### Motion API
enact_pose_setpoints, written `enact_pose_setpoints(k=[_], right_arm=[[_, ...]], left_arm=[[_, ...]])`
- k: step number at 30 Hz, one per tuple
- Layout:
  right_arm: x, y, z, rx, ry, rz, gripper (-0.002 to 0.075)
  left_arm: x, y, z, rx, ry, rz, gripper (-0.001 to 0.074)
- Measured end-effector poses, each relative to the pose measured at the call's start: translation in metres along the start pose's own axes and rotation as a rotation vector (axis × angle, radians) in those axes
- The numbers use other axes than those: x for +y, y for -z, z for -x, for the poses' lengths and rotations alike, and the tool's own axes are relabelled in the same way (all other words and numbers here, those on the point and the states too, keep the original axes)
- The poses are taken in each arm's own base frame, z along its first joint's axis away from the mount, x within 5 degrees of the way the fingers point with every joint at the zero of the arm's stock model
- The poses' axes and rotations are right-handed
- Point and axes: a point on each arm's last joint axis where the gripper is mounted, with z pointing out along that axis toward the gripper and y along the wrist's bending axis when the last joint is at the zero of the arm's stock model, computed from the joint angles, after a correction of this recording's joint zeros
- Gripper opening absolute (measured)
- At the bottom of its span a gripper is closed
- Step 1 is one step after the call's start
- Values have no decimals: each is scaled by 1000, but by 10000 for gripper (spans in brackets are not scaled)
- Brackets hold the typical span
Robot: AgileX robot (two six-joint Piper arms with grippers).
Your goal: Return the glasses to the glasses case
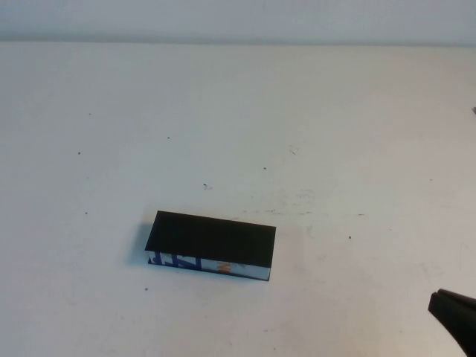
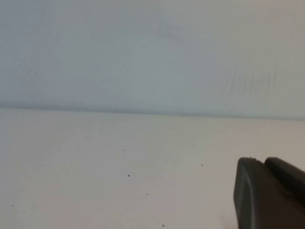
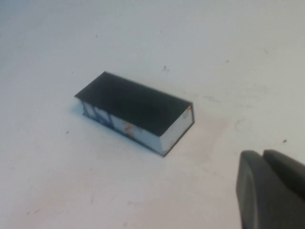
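Note:
The glasses case [image 1: 212, 244] is a black rectangular box with a white side strip printed in blue and orange. It lies closed on the white table, front of centre, and also shows in the right wrist view [image 3: 136, 110]. The glasses are out of view. My right gripper [image 1: 448, 306] is at the front right corner of the table, well right of the case, shut and empty; it also shows in the right wrist view [image 3: 263, 160]. My left gripper [image 2: 259, 164] shows only in the left wrist view, shut and empty, above bare table, away from the case.
The white table [image 1: 238, 134] carries small dark specks and scuff marks. A pale wall [image 2: 152, 52] rises behind the table's far edge.

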Motion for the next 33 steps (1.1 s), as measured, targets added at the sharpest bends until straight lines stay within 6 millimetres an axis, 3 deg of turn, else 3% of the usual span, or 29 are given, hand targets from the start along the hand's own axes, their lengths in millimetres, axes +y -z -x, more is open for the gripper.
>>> enact_pose_setpoints(k=[4, 8, 12, 15, 20, 33], right_arm=[[-16, 4, -4, -131, -6, -121, -11], [-38, 16, -23, -218, -56, -332, -11], [-45, 30, -43, -271, -84, -458, -11], [-42, 36, -49, -276, -74, -474, -11], [-39, 35, -62, -143, -58, -459, -11], [-39, 34, -64, -126, -55, -457, -11]], left_arm=[[0, 0, 0, 0, 0, 0, -1], [0, 0, 0, 0, 0, 0, -1], [0, 0, 0, 0, 0, 2, -1], [0, 0, 0, 0, 0, 2, -1], [1, 0, 0, -1, 0, 7, -1], [1, 0, 0, -2, 1, 11, -1]])
